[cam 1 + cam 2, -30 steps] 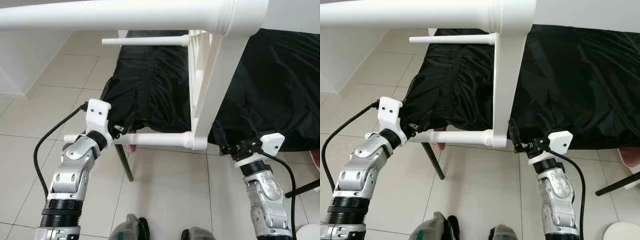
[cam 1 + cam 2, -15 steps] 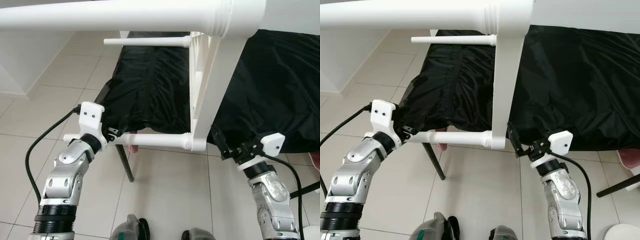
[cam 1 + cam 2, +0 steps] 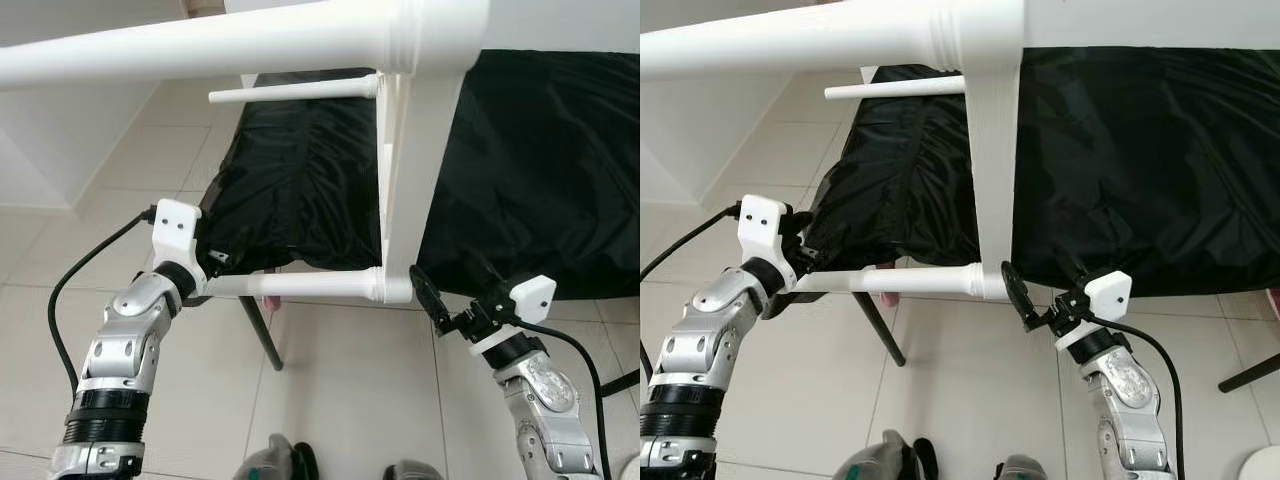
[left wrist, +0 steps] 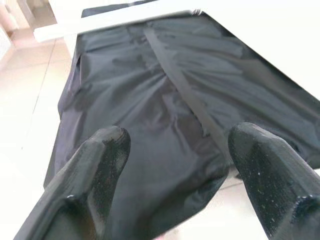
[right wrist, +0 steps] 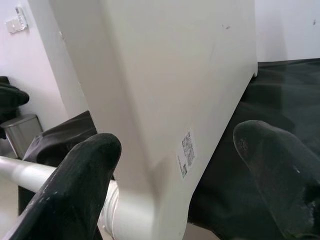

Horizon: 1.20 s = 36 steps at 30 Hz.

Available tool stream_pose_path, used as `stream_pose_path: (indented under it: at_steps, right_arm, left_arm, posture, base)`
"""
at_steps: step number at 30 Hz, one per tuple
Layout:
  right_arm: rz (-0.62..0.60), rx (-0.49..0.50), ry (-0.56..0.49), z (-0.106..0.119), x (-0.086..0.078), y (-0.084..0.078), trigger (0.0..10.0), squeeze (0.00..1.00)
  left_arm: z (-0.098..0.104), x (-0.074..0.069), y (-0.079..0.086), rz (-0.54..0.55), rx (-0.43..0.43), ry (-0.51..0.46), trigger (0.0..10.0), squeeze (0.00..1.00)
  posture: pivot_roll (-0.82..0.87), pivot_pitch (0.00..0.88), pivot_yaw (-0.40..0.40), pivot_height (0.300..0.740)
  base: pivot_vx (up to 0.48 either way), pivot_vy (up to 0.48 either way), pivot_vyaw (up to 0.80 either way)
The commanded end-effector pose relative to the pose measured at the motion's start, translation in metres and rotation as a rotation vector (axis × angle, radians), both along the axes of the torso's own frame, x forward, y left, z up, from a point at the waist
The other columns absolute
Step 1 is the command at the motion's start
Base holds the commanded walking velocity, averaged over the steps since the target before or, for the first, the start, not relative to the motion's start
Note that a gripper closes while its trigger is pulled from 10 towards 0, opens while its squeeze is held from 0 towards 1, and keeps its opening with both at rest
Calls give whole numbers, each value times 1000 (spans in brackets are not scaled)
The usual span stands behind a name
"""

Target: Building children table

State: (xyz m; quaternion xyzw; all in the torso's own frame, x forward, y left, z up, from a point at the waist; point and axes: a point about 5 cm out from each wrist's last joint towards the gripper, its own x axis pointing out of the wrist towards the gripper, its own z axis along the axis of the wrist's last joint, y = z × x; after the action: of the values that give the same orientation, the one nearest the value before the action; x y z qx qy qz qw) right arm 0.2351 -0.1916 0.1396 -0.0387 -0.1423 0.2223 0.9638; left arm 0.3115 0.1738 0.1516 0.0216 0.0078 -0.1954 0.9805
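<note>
White children's table (image 3: 420,150) on its side over black-covered surface (image 3: 1140,160). Lower leg (image 3: 300,287) runs crosswise; left gripper (image 3: 205,270) at its free end, fingers spread (contact unclear). Right gripper (image 3: 1018,295) released, beside leg's joint.

The two eye views look forward and down from the head, steeply enough to take in the tiled floor (image 3: 340,380) and both silver arms; the white children table (image 3: 415,170), tipped on its side, rises close before them, one leg crossing the top of the frame. They share almost the whole scene (shifted slightly sideways between the eyes), including the black cloth (image 3: 1120,150). The left wrist view looks along its fingers (image 4: 95,170) over that same black cloth, very near. The right wrist view faces the table's white panel (image 5: 170,75) at close range, one leg's base showing.
</note>
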Motion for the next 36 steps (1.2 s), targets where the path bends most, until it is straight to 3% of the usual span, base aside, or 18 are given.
stream_pose_path:
  at_steps: [1,13,25,36]
  right_arm:
    - [18,5,16,-4,3,4,10000,0]
    - [46,43,4,0,18,15,10000,0]
    - [182,-24,52,-5,14,15,10000,0]
    - [104,22,-9,2,24,23,10000,0]
  left_arm:
    - [-1,0,8,21,10,3,10000,0]
    - [1,-5,5,37,1,-34,10000,0]
    - [0,-12,-2,12,27,-53,10000,0]
    - [3,-13,-8,-10,17,-61,10000,0]
  posture:
    - [-31,35,140,740]
    - [-6,9,93,740]
    - [0,12,78,740]
    - [13,12,58,740]
  base:
    - [0,0,0]
    - [0,0,0]
    - [0,0,0]
    - [0,0,0]
